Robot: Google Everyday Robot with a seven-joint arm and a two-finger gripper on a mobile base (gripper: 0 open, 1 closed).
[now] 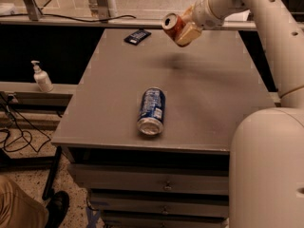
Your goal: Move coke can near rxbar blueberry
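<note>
The red coke can [172, 24] is held on its side in the air, silver top facing left, above the far part of the grey table [199, 103]. My gripper [183, 31] is shut on it, reaching in from the upper right. The rxbar blueberry [137, 36], a flat dark navy wrapper, lies on the table's far left corner, to the left of and below the can. The can's shadow falls on the table beneath it.
A blue and white can [152, 110] lies on its side near the table's front middle. A white pump bottle [42, 77] stands on a ledge to the left. My white arm and base [266, 170] fill the right side. Drawers sit under the table.
</note>
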